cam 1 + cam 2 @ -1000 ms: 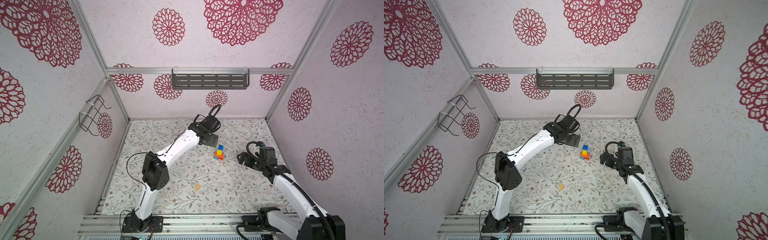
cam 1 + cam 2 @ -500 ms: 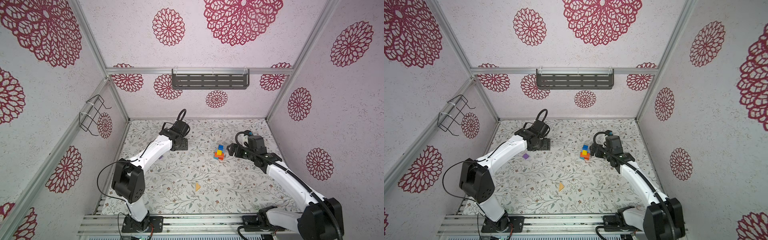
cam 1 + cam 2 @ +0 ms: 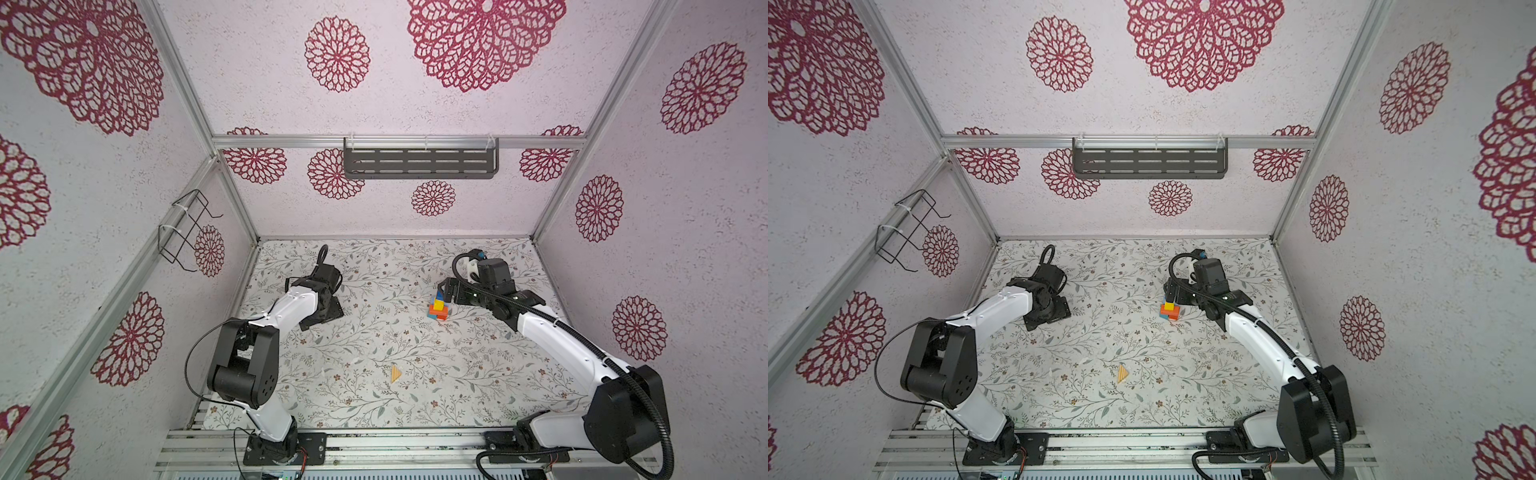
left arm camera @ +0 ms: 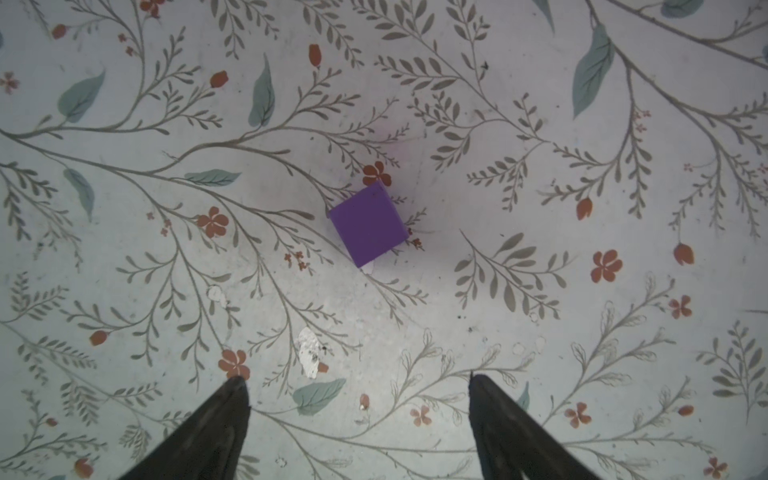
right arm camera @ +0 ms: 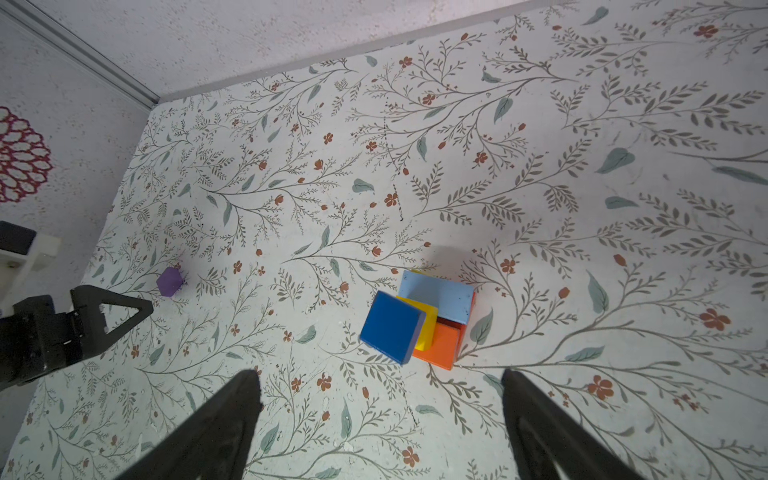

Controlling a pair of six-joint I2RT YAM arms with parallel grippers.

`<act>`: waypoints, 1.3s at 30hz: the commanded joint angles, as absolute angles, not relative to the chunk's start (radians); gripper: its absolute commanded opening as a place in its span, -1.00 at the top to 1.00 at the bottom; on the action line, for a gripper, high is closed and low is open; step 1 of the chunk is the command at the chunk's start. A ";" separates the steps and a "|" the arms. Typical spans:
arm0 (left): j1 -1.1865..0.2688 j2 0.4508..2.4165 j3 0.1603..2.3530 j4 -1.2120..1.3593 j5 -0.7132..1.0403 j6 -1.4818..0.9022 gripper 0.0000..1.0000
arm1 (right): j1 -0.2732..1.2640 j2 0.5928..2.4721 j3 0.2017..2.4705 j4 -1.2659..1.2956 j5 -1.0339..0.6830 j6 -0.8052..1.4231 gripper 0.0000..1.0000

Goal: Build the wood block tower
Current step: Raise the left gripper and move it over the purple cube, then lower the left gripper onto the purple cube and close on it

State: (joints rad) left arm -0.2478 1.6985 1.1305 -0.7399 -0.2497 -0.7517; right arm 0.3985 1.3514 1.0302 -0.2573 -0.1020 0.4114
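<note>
My left pincer (image 4: 354,376): spread, empty, over small purple painted wood cube (image 4: 368,224), well left of short multicoloured wood-block tower (image 3: 438,307); cube skewed to jaws, may twist | unpainted triangular wood wedge (image 3: 395,373): loose, nearer than tower | tower: upper tiers askew | my right pincer (image 5: 377,372): spread, empty, just beside tower; a brush could topple it.

**Two white-and-black arms**

In both top views, the left arm (image 3: 291,309), at the lower left of the frame, and the right arm (image 3: 557,345), at the lower right, are wearing smooth white shells between boxy black joints (image 3: 245,361). A thin black cable (image 3: 185,370) is looping beside the left arm. A ribbed black hose (image 3: 666,436) is running along the right arm, ending near a small blue plug (image 3: 480,252). Black base plates (image 3: 311,446) are sitting at the bottom edge. In the wrist views, the left gripper (image 4: 354,376) and right gripper (image 5: 377,372) are showing matte black, tapering fingers.
</note>
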 commanded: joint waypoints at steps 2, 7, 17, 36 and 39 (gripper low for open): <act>-0.220 1.741 1.134 -0.663 -0.225 -0.794 -0.71 | 0.401 1.344 1.044 -0.237 -0.094 0.379 -0.87; -0.215 1.796 1.162 -0.648 -0.213 -0.807 -0.67 | 0.401 1.339 1.032 -0.234 -0.098 0.379 -0.85; -0.197 1.875 1.198 -0.612 -0.196 -0.827 -0.36 | 0.400 1.315 1.017 -0.261 -0.108 0.375 -0.51; -0.157 1.954 1.273 -0.630 -0.187 -0.798 -0.05 | 0.401 1.286 1.006 -0.290 -0.090 0.373 -0.75; -0.153 1.986 1.277 -0.630 -0.189 -0.790 0.04 | 0.400 1.277 1.002 -0.293 -0.085 0.373 -0.77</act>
State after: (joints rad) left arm -0.1623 1.9430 1.2610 -0.6262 -0.1879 -0.7910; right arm 0.3981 1.3174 1.0035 -0.2890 -0.1047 0.3840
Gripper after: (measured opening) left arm 0.483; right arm 0.884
